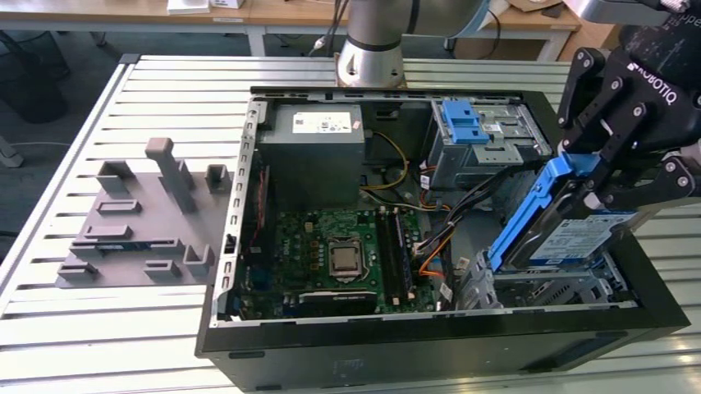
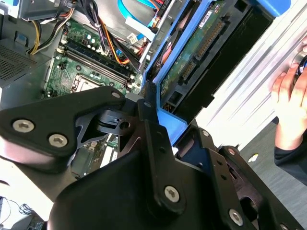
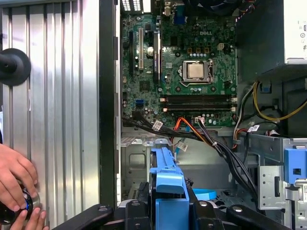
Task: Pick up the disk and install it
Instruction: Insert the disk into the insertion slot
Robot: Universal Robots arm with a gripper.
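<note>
Gripper (image 1: pixel 600 187): above the open computer case (image 1: pixel 438 327), over its corner at the exterior view's right.
Fingers (image 2: pixel 153 139): clenched on the disk's blue frame, one on each side.
Disk (image 1: pixel 574 238): held tilted, label facing sideways, with its lower end dipping into the case above the metal drive cage (image 1: pixel 547 289); its circuit-board underside shows in the second wrist view (image 2: pixel 206 52).
Case interior: motherboard (image 1: pixel 340 254) and power supply (image 1: pixel 318 156) are exposed.
Surface (image 1: pixel 110 345): slatted metal, carrying the case; a grey fixture (image 1: pixel 143 222) lies beside the case.
Hand (image 3: pixel 14 179): a person's, gripping a round black object outside the case wall.
</note>
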